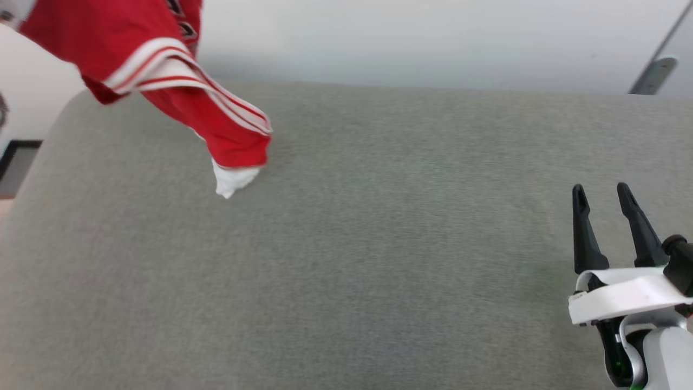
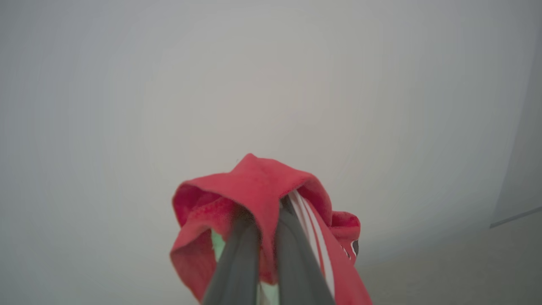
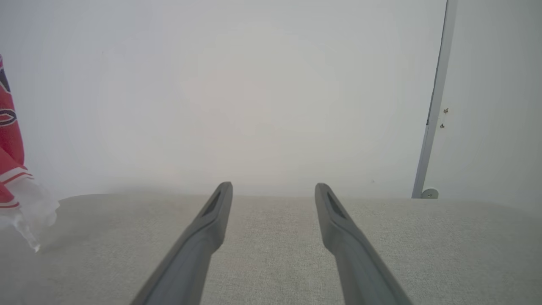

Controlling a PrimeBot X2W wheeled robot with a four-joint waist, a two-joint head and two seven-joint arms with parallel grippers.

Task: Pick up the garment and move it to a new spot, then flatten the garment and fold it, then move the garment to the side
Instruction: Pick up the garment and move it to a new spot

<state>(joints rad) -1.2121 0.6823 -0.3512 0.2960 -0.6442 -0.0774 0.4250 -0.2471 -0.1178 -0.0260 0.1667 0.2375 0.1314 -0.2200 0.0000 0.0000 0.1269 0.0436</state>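
The garment (image 1: 162,65), red with white and red striped trim, hangs in the air at the upper left of the head view, its white tip dangling just above the grey surface (image 1: 379,244). In the left wrist view my left gripper (image 2: 264,207) is shut on a bunched red fold of the garment (image 2: 254,182), which drapes over both fingers. My right gripper (image 1: 601,192) stands open at the lower right, far from the cloth, with nothing between its fingers (image 3: 211,220). The garment's edge (image 3: 10,140) shows at the far left of the right wrist view.
The grey fabric surface spreads wide across the head view. A pale wall (image 1: 433,38) stands behind its far edge. A grey door frame strip (image 3: 436,106) with a small round stop runs down at the right.
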